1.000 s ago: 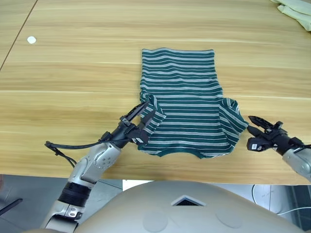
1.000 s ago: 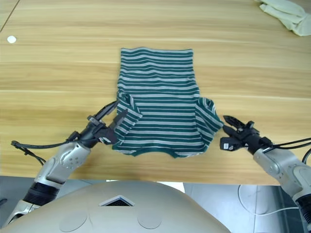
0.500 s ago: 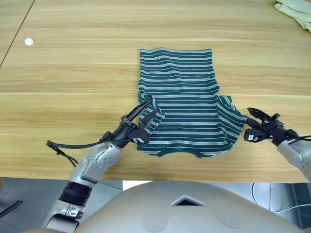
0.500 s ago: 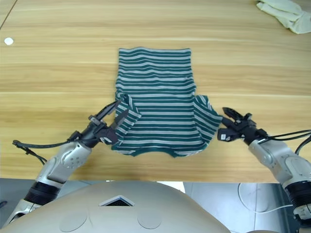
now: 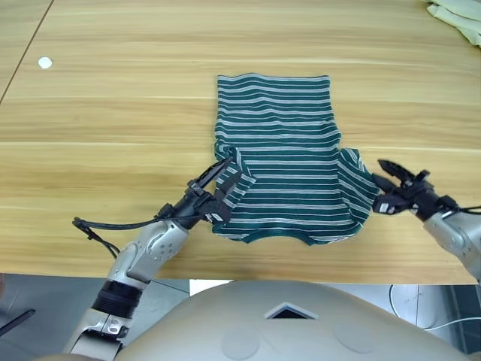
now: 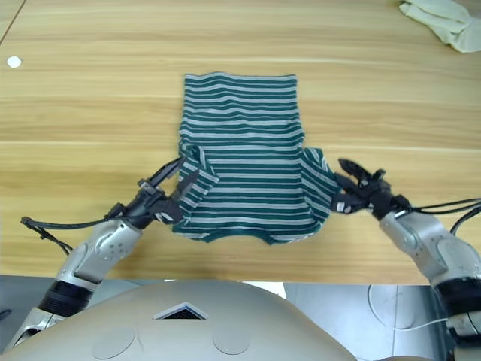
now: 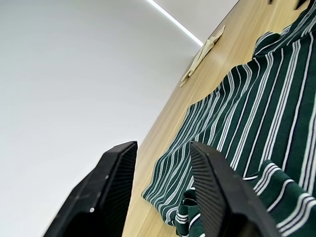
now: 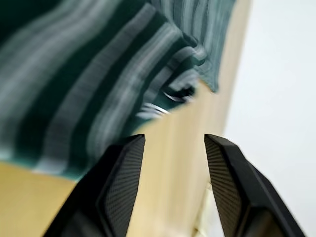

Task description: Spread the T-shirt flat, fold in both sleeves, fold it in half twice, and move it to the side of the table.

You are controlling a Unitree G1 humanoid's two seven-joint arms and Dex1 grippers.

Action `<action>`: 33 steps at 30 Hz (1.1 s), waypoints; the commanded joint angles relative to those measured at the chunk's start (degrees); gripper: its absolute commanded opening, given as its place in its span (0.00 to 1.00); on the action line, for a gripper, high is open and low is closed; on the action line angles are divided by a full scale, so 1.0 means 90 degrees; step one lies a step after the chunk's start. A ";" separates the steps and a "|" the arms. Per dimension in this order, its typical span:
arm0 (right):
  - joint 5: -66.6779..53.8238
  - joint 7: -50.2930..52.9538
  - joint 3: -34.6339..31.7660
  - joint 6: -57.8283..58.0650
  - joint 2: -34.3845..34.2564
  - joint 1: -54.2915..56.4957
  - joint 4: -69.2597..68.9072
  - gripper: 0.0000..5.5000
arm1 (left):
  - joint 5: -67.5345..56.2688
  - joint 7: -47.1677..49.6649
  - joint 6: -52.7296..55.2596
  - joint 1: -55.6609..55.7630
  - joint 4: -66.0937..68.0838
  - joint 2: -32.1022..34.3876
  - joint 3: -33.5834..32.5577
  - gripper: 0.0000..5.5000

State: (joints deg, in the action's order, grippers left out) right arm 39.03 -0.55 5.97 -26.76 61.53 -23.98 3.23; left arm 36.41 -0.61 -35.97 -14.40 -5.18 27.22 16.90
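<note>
**Head views**
- The T-shirt (image 5: pixel 282 162), green with white stripes, lies on the wooden table (image 5: pixel 113 150). Its body reaches away from both grippers, and its neckline is at the near edge between them.
- The left gripper (image 5: pixel 234 168) is released, with its fingers spread. Its tips rest at the bunched left sleeve (image 5: pixel 243 171), which is turned in over the shirt body. Whether fabric sits between the fingers cannot be told.
- The right gripper (image 5: pixel 376 184) is also released, with its fingers apart. Its tips are at the outer edge of the right sleeve (image 5: pixel 357 177).
- A black cable (image 5: pixel 113 224) trails behind the left gripper.
- A white dot (image 5: pixel 45 63) lies on the table, well apart beyond the left gripper.
- A cream cloth (image 5: pixel 458 15) lies at the far corner, well beyond the right gripper.

**Left wrist view**
- The two black fingers (image 7: pixel 113 182) stand apart with nothing clamped between them.
- The striped fabric begins just ahead of the tips and runs on beyond one finger.
- The cream cloth lies far ahead at the table edge.

**Right wrist view**
- The fingers (image 8: pixel 121 182) are parted over bare wood.
- The blurred, rumpled sleeve edge lies directly ahead of the tips.
</note>
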 commanded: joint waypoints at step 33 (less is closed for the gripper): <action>0.0043 -0.1802 -0.1877 -0.0149 -0.0873 -0.1638 -0.1093 0.41 | -0.0055 -0.0119 0.0031 -0.0149 -0.0150 0.0186 -0.0170 0.36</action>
State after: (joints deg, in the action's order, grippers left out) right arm 37.42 -17.39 -13.15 -28.68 54.64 -41.64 -8.71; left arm 35.87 -0.83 -35.88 -15.70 -6.52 28.36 15.38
